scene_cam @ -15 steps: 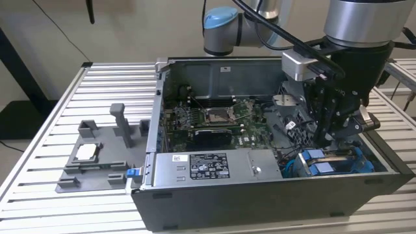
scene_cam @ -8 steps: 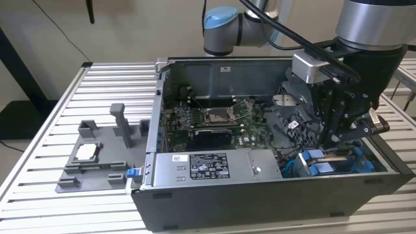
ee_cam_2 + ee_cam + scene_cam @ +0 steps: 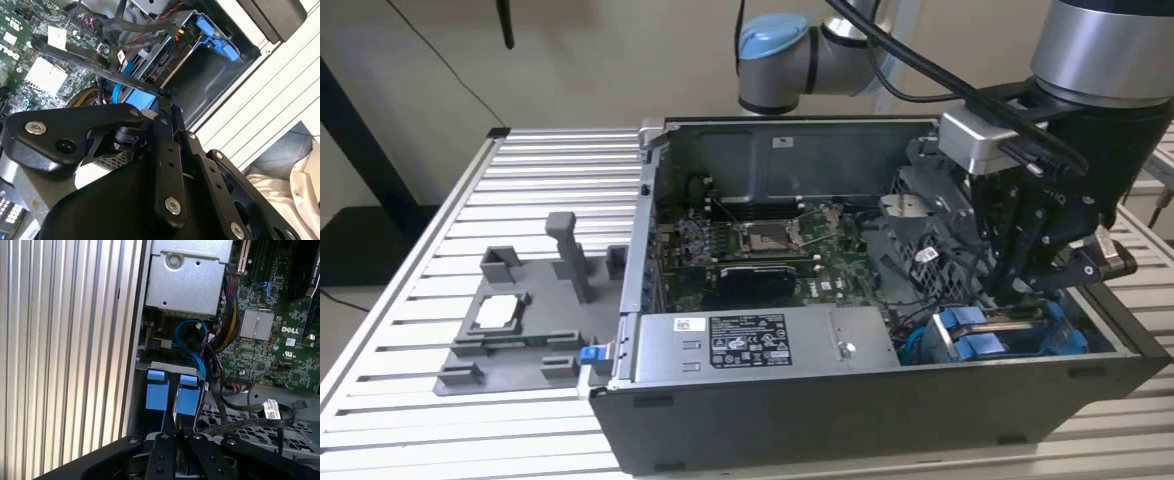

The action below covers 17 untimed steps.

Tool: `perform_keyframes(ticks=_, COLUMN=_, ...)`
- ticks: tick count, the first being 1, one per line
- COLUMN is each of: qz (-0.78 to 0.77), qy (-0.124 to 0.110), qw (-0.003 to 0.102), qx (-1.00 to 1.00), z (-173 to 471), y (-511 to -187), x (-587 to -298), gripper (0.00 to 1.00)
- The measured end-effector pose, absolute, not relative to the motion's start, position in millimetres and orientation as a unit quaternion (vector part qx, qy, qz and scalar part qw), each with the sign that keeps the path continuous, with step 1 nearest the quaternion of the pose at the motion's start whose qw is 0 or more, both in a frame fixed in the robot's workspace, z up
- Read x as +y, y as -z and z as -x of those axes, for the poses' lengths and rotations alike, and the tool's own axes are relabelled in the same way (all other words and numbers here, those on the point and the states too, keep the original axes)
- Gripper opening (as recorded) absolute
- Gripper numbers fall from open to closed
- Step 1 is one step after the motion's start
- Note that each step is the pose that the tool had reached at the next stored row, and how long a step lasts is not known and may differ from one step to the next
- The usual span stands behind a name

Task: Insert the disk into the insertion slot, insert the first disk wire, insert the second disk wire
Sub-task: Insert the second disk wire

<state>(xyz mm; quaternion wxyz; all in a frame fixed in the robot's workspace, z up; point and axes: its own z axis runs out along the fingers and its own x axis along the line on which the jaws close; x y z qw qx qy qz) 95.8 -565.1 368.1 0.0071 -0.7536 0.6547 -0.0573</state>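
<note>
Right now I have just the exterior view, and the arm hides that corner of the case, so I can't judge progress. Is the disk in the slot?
Observer: It seems so. In the first wrist view the disk, in its blue carrier, sits in the slot, straight ahead of the gripper.
Operator: Any wire near it?
Observer: In the same view a blue cable loops out from just beyond the slot.
Operator: And at the gripper?
Observer: In the second wrist view a flat black cable runs right into its fingertips, which hold its end.
</note>
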Motion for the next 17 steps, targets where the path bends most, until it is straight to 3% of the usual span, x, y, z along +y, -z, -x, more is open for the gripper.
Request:
perform_keyframes(ticks=8, qz=0.754, qy=0.025, qw=0.011, qx=0.656, z=-98.5, y=-367.9, x=-565.8, gripper=0.16)
perform_keyframes(ticks=14, qz=0.754, qy=0.005, qw=0.033, qx=0.656, z=-103.2, y=-367.7, x=-568.8, gripper=0.16)
perform_keyframes(ticks=17, qz=0.753, qy=0.000, qw=0.038, qx=0.657, z=-103.8, y=-367.4, x=-571.4, gripper=0.16)
